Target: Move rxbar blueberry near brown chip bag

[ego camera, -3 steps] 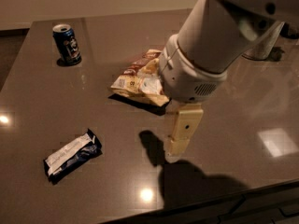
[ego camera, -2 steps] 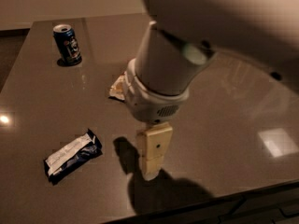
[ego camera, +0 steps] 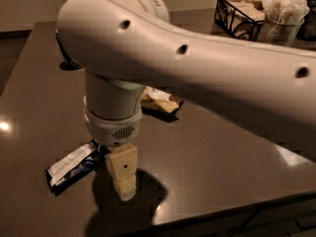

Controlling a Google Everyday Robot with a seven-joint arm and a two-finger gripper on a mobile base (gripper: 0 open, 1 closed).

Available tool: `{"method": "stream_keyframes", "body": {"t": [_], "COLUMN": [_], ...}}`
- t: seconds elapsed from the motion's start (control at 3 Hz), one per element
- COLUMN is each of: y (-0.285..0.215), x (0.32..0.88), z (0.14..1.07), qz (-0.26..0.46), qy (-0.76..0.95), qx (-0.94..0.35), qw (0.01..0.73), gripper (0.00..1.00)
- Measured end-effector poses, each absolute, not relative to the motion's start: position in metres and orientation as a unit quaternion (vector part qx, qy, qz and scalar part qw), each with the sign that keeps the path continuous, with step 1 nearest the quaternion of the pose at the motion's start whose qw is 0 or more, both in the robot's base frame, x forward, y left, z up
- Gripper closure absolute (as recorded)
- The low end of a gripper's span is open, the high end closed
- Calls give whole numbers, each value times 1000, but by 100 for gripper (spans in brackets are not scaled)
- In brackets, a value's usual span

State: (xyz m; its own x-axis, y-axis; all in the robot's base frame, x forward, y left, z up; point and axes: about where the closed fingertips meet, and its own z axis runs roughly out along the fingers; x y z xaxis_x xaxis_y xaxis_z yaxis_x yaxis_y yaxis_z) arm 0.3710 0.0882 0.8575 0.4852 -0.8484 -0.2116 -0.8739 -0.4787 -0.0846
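The rxbar blueberry [ego camera: 71, 166], a flat dark bar with a white panel, lies on the dark table [ego camera: 222, 147] at the front left. My gripper [ego camera: 123, 179] hangs just to the right of the bar's right end, close to the table's surface, pointing down. The brown chip bag [ego camera: 159, 100] lies farther back near the table's middle; my arm covers most of it, and only its right part shows. The arm fills the upper half of the view.
The drink can at the back left is almost wholly hidden behind my arm; only a dark edge [ego camera: 63, 53] shows. A wire basket [ego camera: 239, 15] and a cup of napkins [ego camera: 280, 19] stand at the back right. The table's front edge runs close below the gripper.
My arm has swung to the left and the gripper has come down beside the rxbar's right end. The arm now hides the can and most of the chip bag. The bar has not moved.
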Motion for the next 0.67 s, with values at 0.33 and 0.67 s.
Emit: {"method": "stream_keyframes", "body": {"t": [0.33,0.67], "y": [109,121], "x": [376,376], "z": [848,841], "qz": [77,79], "qy": [493,486], "qx": [-864,-868], "qw": [71,57], "gripper": [0,0]}}
